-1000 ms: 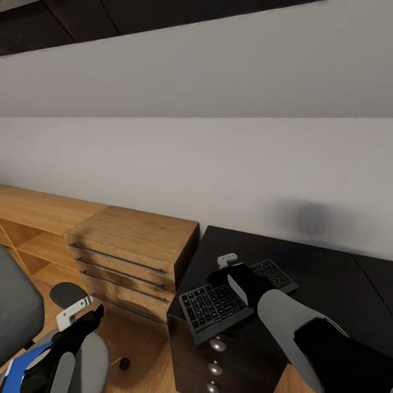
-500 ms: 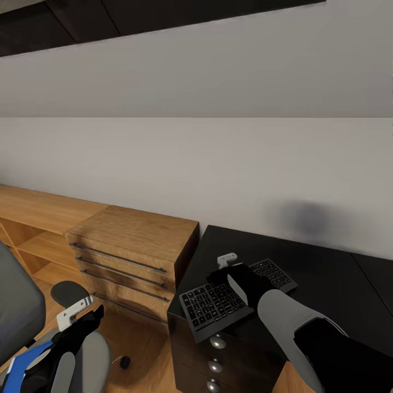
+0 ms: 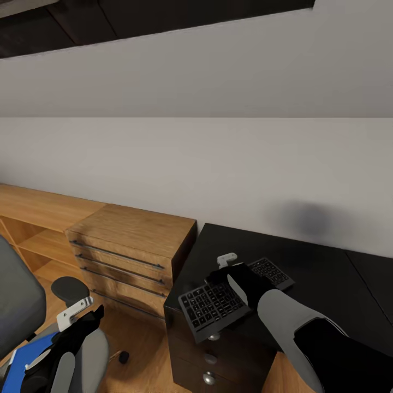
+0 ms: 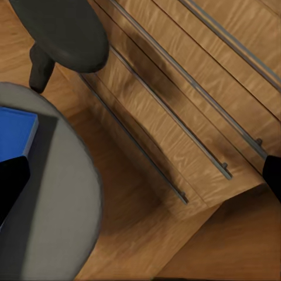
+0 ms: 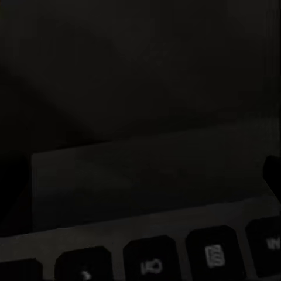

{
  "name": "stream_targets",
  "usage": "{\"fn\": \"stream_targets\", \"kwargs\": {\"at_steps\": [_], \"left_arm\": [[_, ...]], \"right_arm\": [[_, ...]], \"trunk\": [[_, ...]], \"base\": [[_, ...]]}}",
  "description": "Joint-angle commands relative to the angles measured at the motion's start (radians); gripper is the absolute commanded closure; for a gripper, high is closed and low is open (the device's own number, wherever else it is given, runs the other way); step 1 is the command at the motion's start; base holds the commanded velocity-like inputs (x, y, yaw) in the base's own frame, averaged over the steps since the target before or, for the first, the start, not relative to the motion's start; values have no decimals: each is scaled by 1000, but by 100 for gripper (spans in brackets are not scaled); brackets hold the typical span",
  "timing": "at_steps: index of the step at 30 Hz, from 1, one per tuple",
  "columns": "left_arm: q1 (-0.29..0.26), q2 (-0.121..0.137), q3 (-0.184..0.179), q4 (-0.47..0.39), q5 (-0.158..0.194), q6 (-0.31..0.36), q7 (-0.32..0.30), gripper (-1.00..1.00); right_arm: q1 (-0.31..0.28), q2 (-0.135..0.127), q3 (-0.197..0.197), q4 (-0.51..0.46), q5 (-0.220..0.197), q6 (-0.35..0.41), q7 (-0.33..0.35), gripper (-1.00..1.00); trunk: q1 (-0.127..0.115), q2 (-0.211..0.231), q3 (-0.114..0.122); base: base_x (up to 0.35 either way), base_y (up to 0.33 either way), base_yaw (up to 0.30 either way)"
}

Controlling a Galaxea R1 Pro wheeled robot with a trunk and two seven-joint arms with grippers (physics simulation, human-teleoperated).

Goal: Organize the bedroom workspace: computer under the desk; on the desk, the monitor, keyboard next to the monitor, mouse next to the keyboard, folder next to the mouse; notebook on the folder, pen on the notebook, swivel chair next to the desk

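Observation:
The slim black keyboard [image 3: 218,305] lies slantwise at the left corner of the black desk [image 3: 322,273], its near end jutting past the desk's front edge. My right gripper [image 3: 221,278] is open over the keyboard, and its keys [image 5: 152,263] loom close in the right wrist view. At the lower left stands the swivel chair [image 3: 16,305] with its grey seat [image 4: 52,216] and black armrest [image 3: 68,286]. The blue folder [image 3: 22,360] [image 4: 14,132] lies on that seat. My left gripper [image 3: 82,322] [image 4: 140,178] hangs open above the seat's edge, empty.
A light wooden chest [image 3: 131,245] with bar-handled drawers [image 4: 193,105] stands against the wall between chair and desk. Low wooden shelving [image 3: 33,218] runs on to the left. The desk's round-knobbed drawers [image 3: 209,376] face me. A chair caster [image 3: 124,357] rests on the wood floor.
The whole picture has shifted a little, so desk, chest and chair sit slightly higher. The keyboard stays under my right gripper and juts a bit further past the desk's edge.

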Motion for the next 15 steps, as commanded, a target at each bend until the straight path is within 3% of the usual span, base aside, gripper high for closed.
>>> {"fn": "stream_targets", "kwargs": {"at_steps": [1,15], "left_arm": [[-1,-1,1,-2,11,4,6,-100],[-1,1,2,0,11,4,6,-100]], "right_arm": [[-1,-1,8,-1,-10,5,-1,-100],[-1,-1,10,-5,-10,1,0,-100]], "trunk": [[0,-1,-1],[0,-1,-1]], "base": [[-6,-5,0],[-1,0,0]]}}
